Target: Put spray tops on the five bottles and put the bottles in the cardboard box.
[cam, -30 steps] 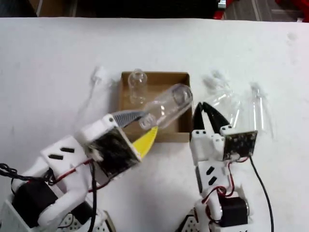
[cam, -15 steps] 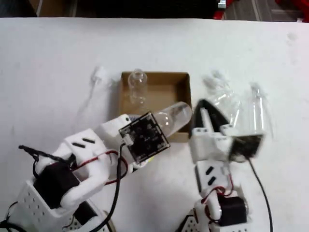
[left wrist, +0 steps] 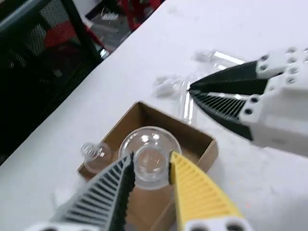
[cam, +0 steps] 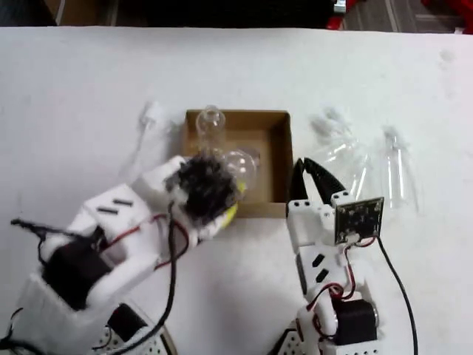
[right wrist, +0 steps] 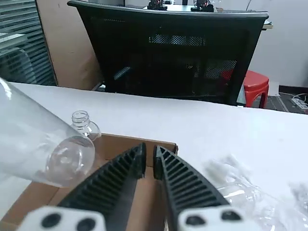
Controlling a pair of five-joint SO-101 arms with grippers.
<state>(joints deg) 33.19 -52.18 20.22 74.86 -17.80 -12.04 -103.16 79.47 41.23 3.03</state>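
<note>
Evidently the boxing step is in hand: the left gripper (left wrist: 150, 161) is clenched on a clear bottle (left wrist: 149, 144), holding it over the middle of the box (cam: 281, 159). Whether its neck carries a spray top I cannot tell. A second bottle (cam: 211, 124) stands in the box's 11 o'clock corner, neck bare. The right gripper (right wrist: 149, 149) sits just off the box's 4 o'clock edge, jaws almost closed on nothing. Loose bottles (cam: 351, 159) lie on the desk (cam: 89, 89) at the box's 3 o'clock, and one spray top (cam: 153, 112) lies at its 10 o'clock. Next, I judge, the bottle should be lowered onto the free floor, clear of the standing one, and then released.
</note>
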